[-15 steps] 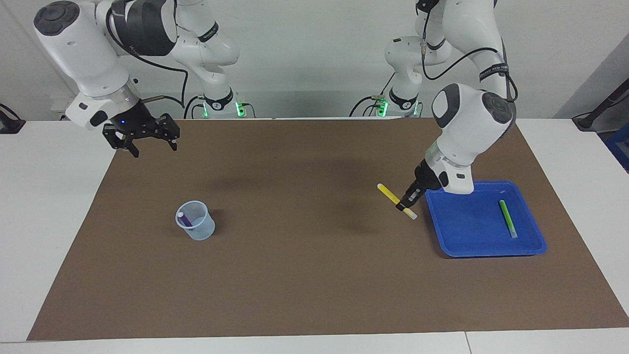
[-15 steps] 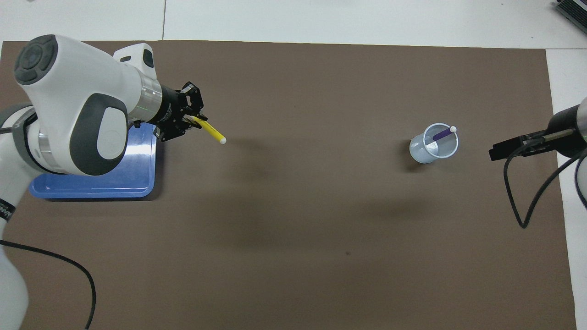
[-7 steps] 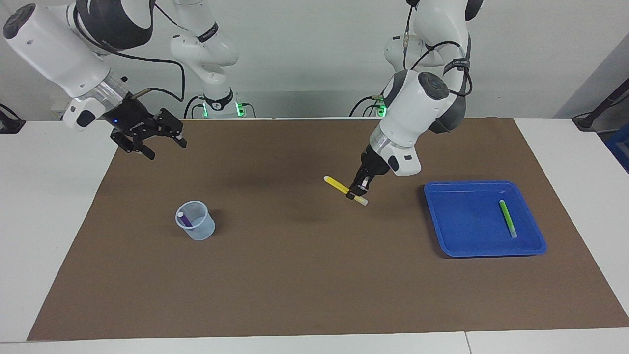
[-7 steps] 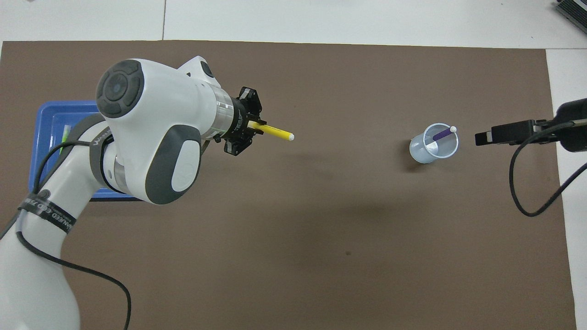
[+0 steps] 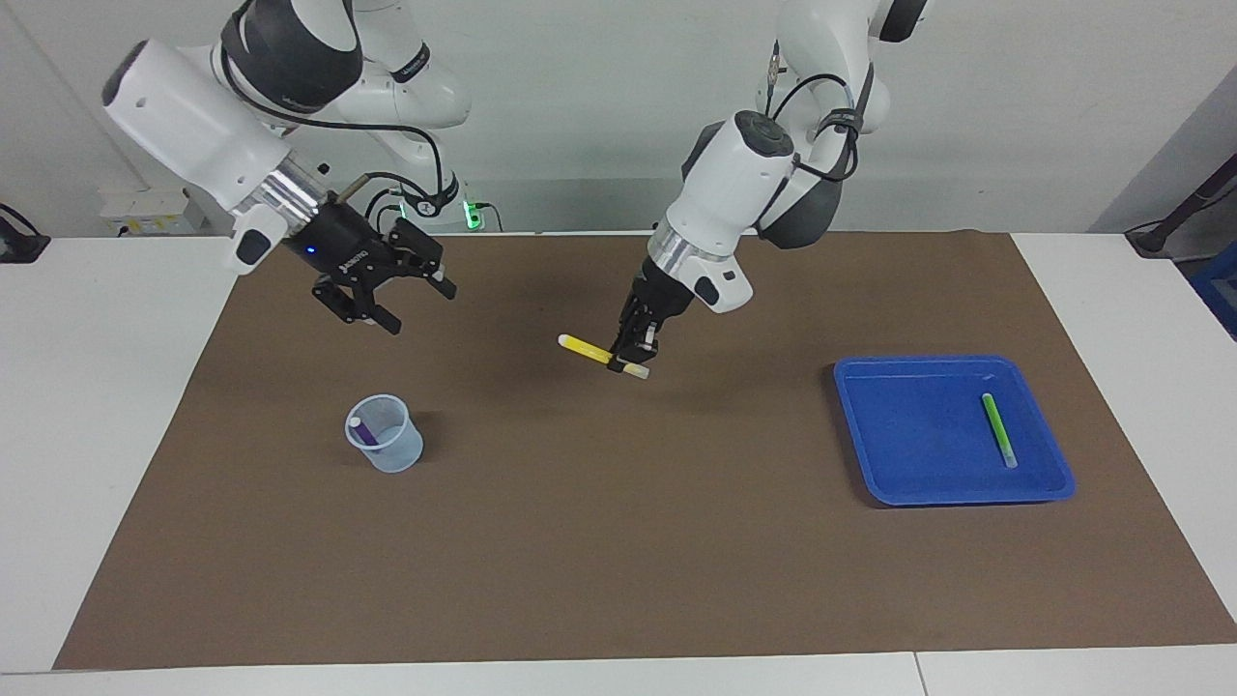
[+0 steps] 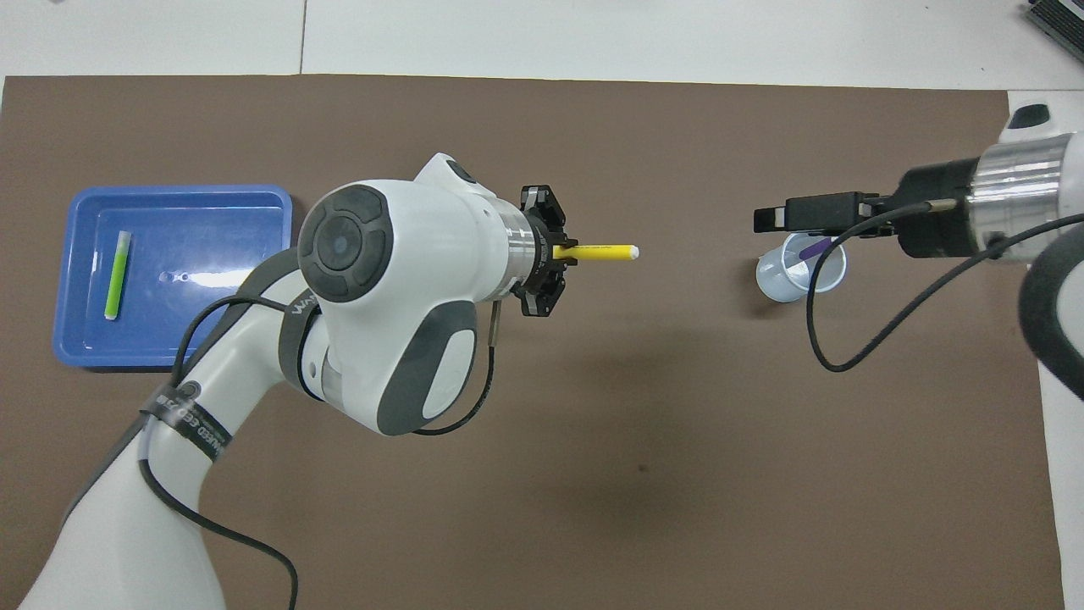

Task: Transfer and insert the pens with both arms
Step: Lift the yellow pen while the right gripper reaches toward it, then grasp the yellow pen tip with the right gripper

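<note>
My left gripper (image 5: 633, 356) (image 6: 552, 252) is shut on the yellow pen (image 5: 583, 347) (image 6: 603, 252), which is held tilted in the air over the middle of the brown mat, its pale tip toward the right arm's end. My right gripper (image 5: 416, 304) (image 6: 765, 219) hangs open and empty over the mat close to the clear cup (image 5: 386, 437) (image 6: 783, 284). The purple pen (image 5: 363, 432) (image 6: 815, 249) leans inside that cup. The green pen (image 5: 997, 430) (image 6: 117, 275) lies in the blue tray (image 5: 918, 435) (image 6: 212, 254).
The brown mat (image 5: 618, 541) (image 6: 593, 508) covers most of the white table. The tray sits toward the left arm's end and the cup toward the right arm's end. A black cable loops down from the right wrist beside the cup.
The left arm has carried the yellow pen from beside the tray to over the mat's middle. The right gripper has swung in from the table's end to near the cup, staying open.
</note>
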Available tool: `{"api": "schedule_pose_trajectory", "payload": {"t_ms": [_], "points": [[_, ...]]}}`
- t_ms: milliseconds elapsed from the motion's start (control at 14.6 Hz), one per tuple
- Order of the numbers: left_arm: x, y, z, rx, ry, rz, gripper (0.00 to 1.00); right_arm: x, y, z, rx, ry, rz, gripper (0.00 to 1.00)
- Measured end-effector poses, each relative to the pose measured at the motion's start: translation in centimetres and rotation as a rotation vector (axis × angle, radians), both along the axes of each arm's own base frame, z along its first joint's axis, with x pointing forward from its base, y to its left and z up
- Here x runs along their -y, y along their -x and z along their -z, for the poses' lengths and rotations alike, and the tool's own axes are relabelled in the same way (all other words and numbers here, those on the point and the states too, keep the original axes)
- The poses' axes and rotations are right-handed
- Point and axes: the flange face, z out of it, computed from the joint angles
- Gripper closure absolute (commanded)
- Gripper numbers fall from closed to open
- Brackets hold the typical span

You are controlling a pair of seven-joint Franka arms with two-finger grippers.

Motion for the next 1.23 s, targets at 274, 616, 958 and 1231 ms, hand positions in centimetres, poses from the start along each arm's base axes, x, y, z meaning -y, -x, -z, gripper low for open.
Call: {"api": "schedule_pose_trajectory", "payload": {"t_ms": [274, 616, 958, 1231], "points": [[3.3, 2.4, 0.4, 0.016, 0.071, -0.066, 1.00, -2.6, -0.5, 1.8, 0.015, -0.033, 0.015, 0.00], [4.6, 3.2, -0.6, 0.060, 0.142, -0.110, 1.00, -3.8, -0.2, 3.6, 0.005, -0.028, 0.014, 0.15], [4.4, 2.5, -0.7, 0.098, 0.177, -0.138, 1.00, -4.0, 0.0, 4.3, -0.007, -0.026, 0.011, 0.46], [4.5, 2.3, -0.3, 0.104, 0.185, -0.145, 1.00, -4.2, 0.1, 4.3, -0.006, -0.028, 0.009, 0.46]]}}
